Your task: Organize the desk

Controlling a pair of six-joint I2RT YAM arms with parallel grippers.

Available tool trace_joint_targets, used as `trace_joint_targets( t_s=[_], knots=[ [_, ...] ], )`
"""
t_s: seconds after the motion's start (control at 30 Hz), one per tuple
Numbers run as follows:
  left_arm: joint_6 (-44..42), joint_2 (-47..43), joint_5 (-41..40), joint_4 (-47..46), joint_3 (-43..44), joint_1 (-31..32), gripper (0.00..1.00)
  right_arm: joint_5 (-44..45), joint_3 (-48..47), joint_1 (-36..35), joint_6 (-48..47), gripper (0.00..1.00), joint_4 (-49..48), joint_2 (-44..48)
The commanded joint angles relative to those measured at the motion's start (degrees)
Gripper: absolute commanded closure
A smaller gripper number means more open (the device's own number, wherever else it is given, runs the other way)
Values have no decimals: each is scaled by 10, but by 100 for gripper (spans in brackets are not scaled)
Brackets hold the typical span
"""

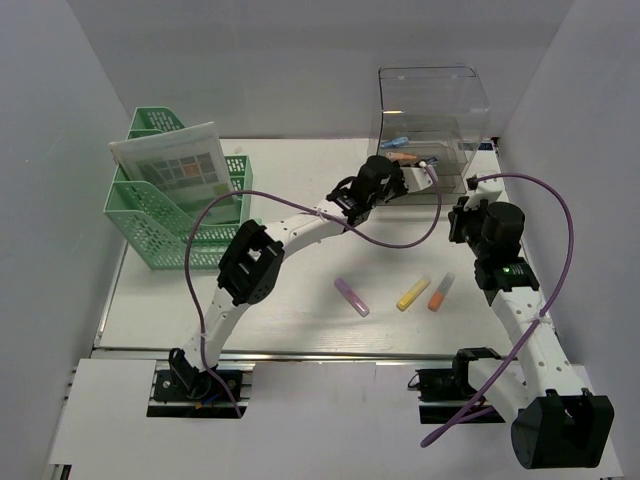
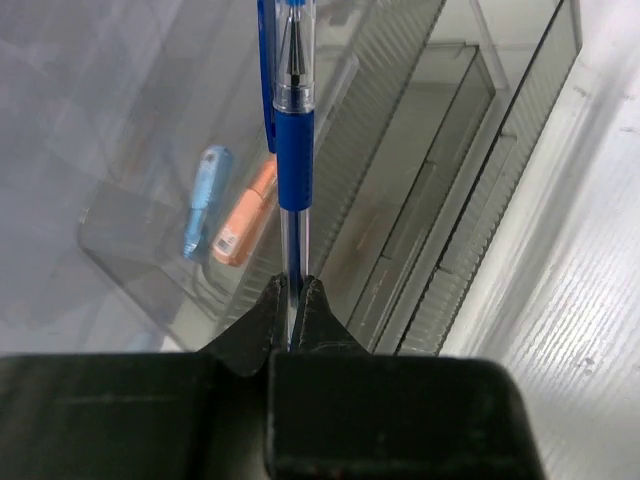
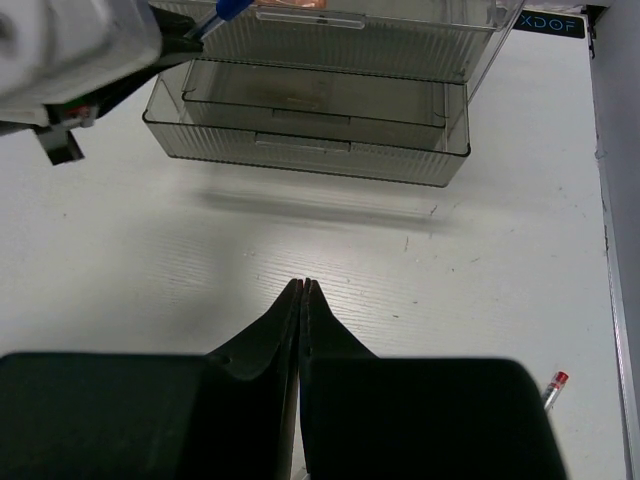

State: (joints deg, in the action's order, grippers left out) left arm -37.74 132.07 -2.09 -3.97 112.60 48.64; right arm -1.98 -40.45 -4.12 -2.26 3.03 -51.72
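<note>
The white desk (image 1: pixel 290 320) carries a clear drawer unit (image 1: pixel 432 130) at the back right. My left gripper (image 2: pixel 293 285) is shut on a blue pen (image 2: pixel 295 150) and holds it over the unit's open top drawer (image 2: pixel 400 190). A blue marker (image 2: pixel 203 200) and an orange marker (image 2: pixel 247 215) lie in that drawer. From above, the left gripper (image 1: pixel 415 176) sits at the front of the unit. My right gripper (image 3: pixel 303 285) is shut and empty, high over bare desk in front of the drawers (image 3: pixel 320 150). In the overhead view the right gripper (image 1: pixel 462 212) is right of the left one.
Purple (image 1: pixel 351 297), yellow (image 1: pixel 413 293) and orange (image 1: pixel 441 292) highlighters lie on the near middle of the desk. A green mesh file rack (image 1: pixel 170 215) with papers stands at the left. A red-ended pencil (image 3: pixel 555 385) lies to the right of my right gripper. Grey walls enclose the desk.
</note>
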Motion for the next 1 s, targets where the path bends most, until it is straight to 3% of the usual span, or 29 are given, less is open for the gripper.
trace_joint_targets(
  t_s=[0.0,0.23,0.43,0.47,0.5,0.73,0.87,0.97],
  knots=[
    [-7,17,-20,-32,11,0,97,-6,-10,3,2,100,-16,12],
    [5,33,-27,-51,11,-6,92,-7,-10,3,2,100,-16,16],
    [12,31,-48,-60,10,-6,48,-11,-9,4,3,100,-16,17],
    [13,29,-47,-59,10,-6,35,-11,-9,5,3,100,-15,16],
    [14,28,-49,-57,10,-6,31,-12,-9,4,2,100,-16,17],
    [14,-3,-58,-79,15,6,27,-21,-7,5,2,100,-15,18],
    [61,-38,-92,-79,39,6,28,-8,-7,10,-5,100,-16,19],
    [140,-99,-152,-41,12,6,40,17,-10,19,-5,100,-16,17]
  ],
)
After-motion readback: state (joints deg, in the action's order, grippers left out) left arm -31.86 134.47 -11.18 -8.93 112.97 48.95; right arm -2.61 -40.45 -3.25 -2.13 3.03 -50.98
